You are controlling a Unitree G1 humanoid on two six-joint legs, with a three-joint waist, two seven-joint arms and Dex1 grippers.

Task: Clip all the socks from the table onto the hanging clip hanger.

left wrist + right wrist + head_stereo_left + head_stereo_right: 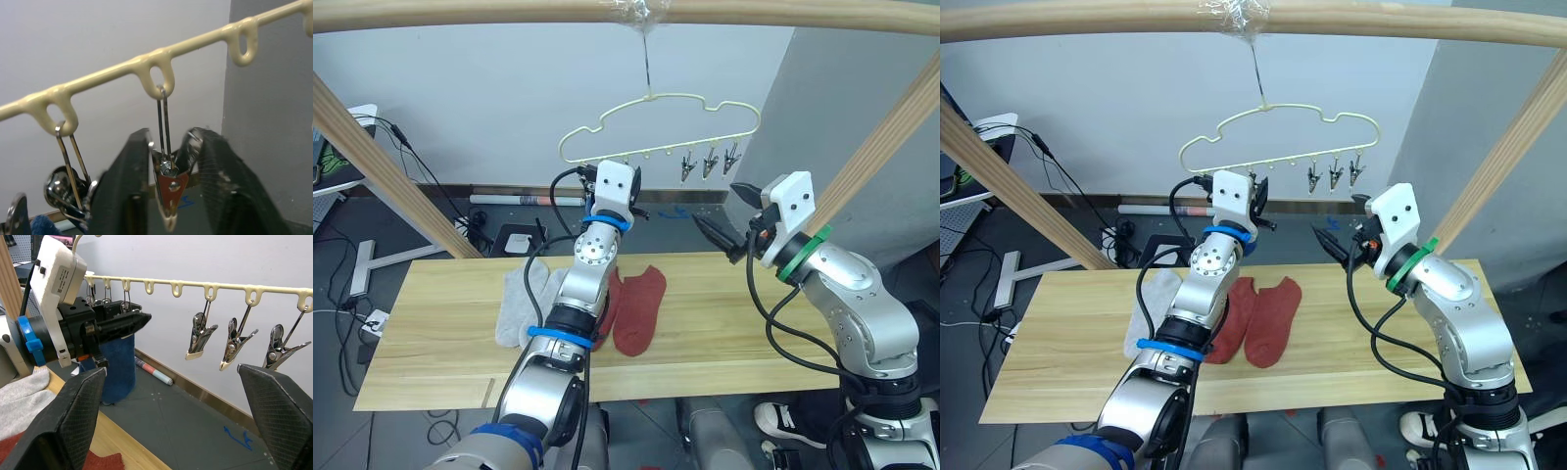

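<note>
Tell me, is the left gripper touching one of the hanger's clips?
Touching. In the left wrist view, the left gripper has its fingers closed around a clip on the clip hanger.

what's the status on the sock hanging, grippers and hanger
Left gripper closed on a dark metal clip of the pale yellow wire hanger. Right gripper open, empty. Blue sock hanging; grey socks, red socks on table.

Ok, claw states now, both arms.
Left claw: closed on a clip of the clip hanger.
Right claw: open, holding nothing.
</note>
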